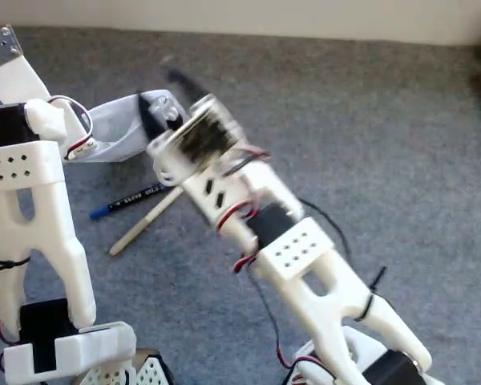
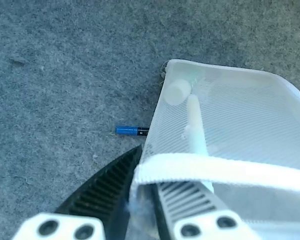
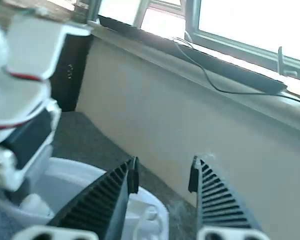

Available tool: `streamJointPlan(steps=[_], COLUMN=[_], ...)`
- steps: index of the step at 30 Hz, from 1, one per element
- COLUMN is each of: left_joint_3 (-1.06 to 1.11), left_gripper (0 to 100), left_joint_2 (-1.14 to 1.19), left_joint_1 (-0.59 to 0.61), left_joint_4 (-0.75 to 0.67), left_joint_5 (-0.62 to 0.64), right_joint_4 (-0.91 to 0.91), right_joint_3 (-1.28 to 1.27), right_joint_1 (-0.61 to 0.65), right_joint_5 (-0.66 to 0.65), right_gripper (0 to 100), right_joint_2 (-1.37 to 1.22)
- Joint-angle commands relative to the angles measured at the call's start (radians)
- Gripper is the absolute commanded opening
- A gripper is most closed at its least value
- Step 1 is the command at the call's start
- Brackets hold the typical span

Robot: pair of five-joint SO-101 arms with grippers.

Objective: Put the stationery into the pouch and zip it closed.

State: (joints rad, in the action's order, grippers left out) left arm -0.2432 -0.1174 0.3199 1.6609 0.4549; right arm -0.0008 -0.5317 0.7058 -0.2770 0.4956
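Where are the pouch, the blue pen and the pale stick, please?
pouch (image 2: 230, 115), left wrist view, on its mesh side wall.
blue pen (image 1: 131, 199), high view, mid-barrel.
pale stick (image 1: 144, 224), high view, mid-shaft.

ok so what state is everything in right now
pouch: rim clamped in the left gripper, white stick inside
left gripper: shut on the pouch
right gripper: open, empty
blue pen: lying loose outside the pouch
beige pencil: lying loose outside the pouch
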Motion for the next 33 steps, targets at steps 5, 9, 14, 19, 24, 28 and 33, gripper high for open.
streamJointPlan(steps=[5, 9, 14, 19, 24, 28, 33], left_joint_3=[-0.085, -0.107, -0.122, -0.143, -0.143, -0.137, -0.122], left_gripper=[1, 1, 1, 1, 1, 1, 1], left_joint_2=[-0.005, -0.005, -0.005, -0.005, -0.005, -0.004, -0.004], left_joint_1=[0.099, 0.122, 0.122, 0.124, 0.159, 0.162, 0.162], left_joint_4=[0.015, 0.015, 0.015, 0.044, 0.049, 0.049, 0.058], left_joint_5=[0.015, 0.015, 0.015, 0.015, 0.015, 0.015, 0.015], right_joint_4=[0.394, 0.519, 0.679, 0.826, 0.947, 0.989, 0.987], right_joint_3=[0.311, 0.357, 0.355, 0.352, 0.352, 0.352, 0.358], right_joint_1=[-0.148, -0.174, -0.171, -0.177, -0.171, -0.170, -0.108], right_joint_5=[0.163, 0.163, 0.172, 0.354, 0.503, 0.585, 0.660], right_gripper=[15.9, 15.9, 15.9, 15.9, 15.9, 16.3, 16.3], right_joint_2=[0.067, 0.065, 0.074, 0.064, 0.062, 0.001, -0.165])
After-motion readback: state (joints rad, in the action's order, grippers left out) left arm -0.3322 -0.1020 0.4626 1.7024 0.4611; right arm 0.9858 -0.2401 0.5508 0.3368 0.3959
